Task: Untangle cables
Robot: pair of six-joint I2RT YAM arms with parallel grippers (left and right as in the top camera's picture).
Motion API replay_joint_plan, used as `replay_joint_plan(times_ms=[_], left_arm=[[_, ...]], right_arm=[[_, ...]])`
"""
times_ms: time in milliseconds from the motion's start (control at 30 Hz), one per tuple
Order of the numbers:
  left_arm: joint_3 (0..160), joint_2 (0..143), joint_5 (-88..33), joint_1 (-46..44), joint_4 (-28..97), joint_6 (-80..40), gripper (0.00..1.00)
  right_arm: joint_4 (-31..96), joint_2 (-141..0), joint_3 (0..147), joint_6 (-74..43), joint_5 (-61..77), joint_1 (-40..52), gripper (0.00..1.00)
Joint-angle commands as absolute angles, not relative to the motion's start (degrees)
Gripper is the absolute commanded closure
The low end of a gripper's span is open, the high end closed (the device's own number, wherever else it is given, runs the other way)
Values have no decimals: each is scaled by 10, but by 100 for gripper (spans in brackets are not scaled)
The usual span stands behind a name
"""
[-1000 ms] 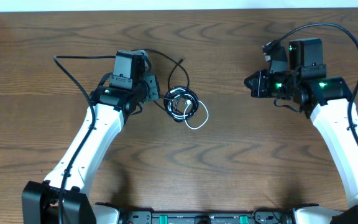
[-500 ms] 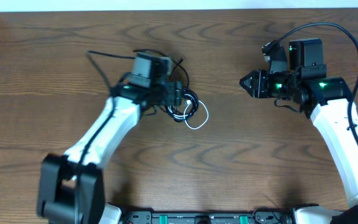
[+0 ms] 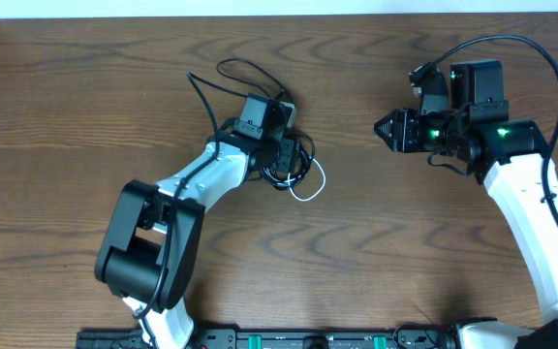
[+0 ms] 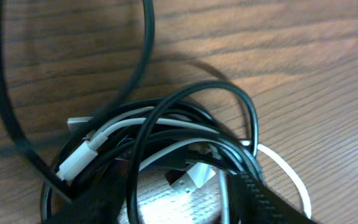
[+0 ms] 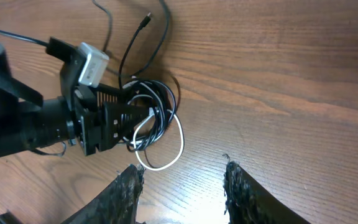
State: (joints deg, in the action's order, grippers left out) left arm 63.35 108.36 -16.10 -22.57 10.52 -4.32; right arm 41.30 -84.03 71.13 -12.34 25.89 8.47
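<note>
Locate cables (image 3: 298,167) as one tight coil near the middle of the table (image 3: 85,126), with black cable (image 4: 207,85) wound over and through white cable (image 4: 107,132). Note left gripper (image 3: 281,153) on the coil's left edge, placed so as to reach a single strand. Read its fingers (image 4: 263,196) as straddling the tangle; still spread around it and closing, not yet pinching a strand. Note right gripper (image 5: 180,167) well apart to the right, facing the coil, fingers (image 5: 238,186) spread and empty. Probably held ready to take the other strand.

Observe white loop (image 5: 181,142) lying free of the coil on the near side, and black tail (image 5: 145,23) running clear on the far side: likely the easiest ends to draw out. Watch for white plug (image 4: 76,165) tucked among black turns, apt to snag. Keep arm wire (image 3: 226,70), arching just behind the left gripper, distinct from task strands.
</note>
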Motion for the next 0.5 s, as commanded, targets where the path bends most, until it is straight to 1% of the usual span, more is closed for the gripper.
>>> replay_joint_plan(times_ms=[0,167,233,333,467], left_arm=[[636,1100,-143,-225,102,-32,49],[636,1109,-101,-225,91,-33,50],[636,1109,-97,-225,91,-33,55],[636,1112,-98,-225,94,-34,68],[634,1113,-98,-225,104,-37,78]], right_arm=[[413,-858,717,-115,256,84,59],[404,-891,717,-115,265,98,58],[397,-898,717,-115,267,107,58],[387,-905,717,-115,267,119,58],[381,-911,717,-115,267,127,58]])
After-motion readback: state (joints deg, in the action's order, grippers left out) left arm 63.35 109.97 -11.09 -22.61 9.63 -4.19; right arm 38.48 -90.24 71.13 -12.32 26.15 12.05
